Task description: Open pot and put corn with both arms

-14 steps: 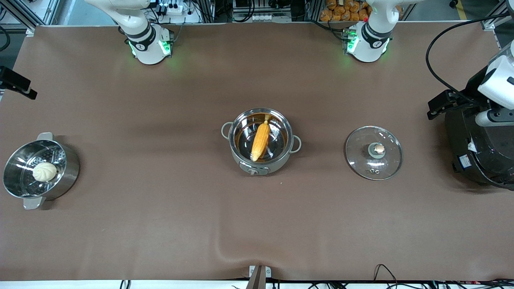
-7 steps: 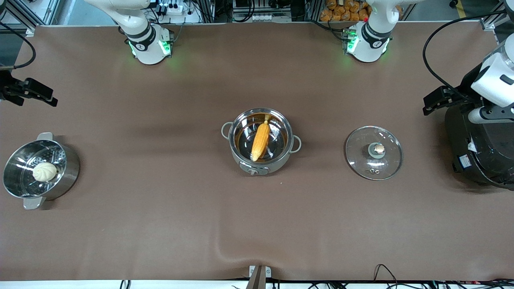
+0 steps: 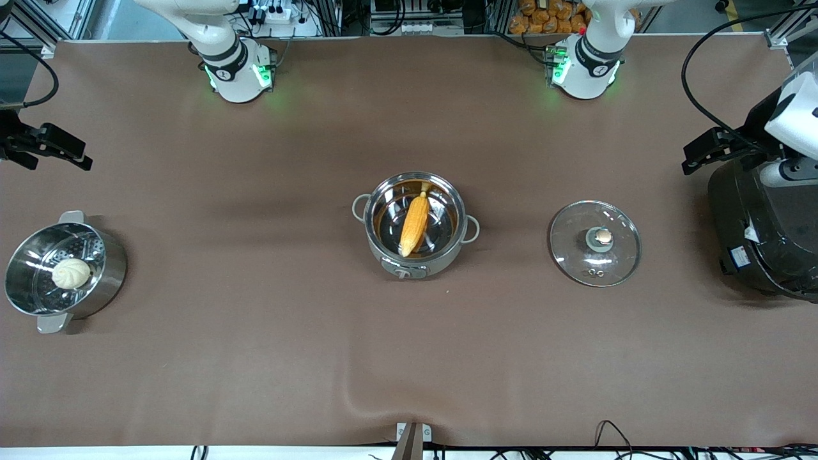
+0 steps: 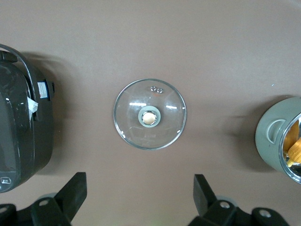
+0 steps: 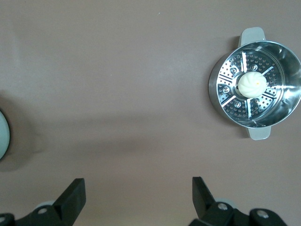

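The steel pot (image 3: 449,214) stands open in the middle of the table, its knob toward the front camera. The yellow-orange corn (image 3: 414,223) lies inside it, stub end toward the arms' bases. The glass lid (image 3: 595,243) lies flat on the table between the pot and the left arm's end; it also shows in the left wrist view (image 4: 149,114). My left gripper (image 3: 703,150) hangs open and empty high over the table by the black cooker (image 3: 760,236). My right gripper (image 3: 48,148) hangs open and empty high over the right arm's end.
A steel steamer pot (image 3: 105,268) with a white bun (image 3: 70,273) stands at the right arm's end; it shows in the right wrist view (image 5: 277,108). The black cooker fills the left arm's end. The brown cloth has a ripple (image 3: 358,396) at the front edge.
The right gripper came inward from the view's edge, then held still. The left gripper shifted slightly toward the bases. Pot, corn and lid have not moved.
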`<act>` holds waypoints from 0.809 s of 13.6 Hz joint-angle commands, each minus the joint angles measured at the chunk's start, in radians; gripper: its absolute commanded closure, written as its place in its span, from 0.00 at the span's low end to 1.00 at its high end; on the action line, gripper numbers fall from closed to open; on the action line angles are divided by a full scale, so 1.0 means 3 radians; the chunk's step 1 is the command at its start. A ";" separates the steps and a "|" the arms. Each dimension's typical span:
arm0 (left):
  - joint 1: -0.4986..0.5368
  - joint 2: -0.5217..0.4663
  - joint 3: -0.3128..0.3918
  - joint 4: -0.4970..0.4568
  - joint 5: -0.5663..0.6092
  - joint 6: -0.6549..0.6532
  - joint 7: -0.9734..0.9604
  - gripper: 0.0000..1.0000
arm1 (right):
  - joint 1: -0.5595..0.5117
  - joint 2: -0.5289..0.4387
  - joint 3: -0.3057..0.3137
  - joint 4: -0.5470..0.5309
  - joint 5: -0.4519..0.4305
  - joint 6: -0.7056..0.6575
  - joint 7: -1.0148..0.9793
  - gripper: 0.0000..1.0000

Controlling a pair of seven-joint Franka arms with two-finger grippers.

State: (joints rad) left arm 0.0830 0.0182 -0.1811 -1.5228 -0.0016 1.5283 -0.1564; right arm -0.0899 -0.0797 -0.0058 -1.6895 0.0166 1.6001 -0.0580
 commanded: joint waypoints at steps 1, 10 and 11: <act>-0.0016 0.0006 0.0011 0.0096 -0.0005 -0.0129 -0.0005 0.00 | 0.0003 -0.0092 -0.0006 -0.0095 -0.0009 0.0015 0.0004 0.00; -0.0052 0.0011 -0.0020 0.0096 0.0128 -0.0221 -0.0010 0.00 | 0.0008 -0.0087 -0.0006 -0.0075 -0.0009 -0.0036 -0.0026 0.00; -0.0052 0.0011 -0.0020 0.0096 0.0123 -0.0221 -0.0010 0.00 | 0.0008 -0.0077 -0.0001 -0.0065 -0.0009 -0.0046 -0.0031 0.00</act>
State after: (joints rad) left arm 0.0736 0.0181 -0.1860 -1.5170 0.0155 1.4880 -0.1564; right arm -0.0899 -0.0798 -0.0061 -1.6937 0.0166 1.5900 -0.0581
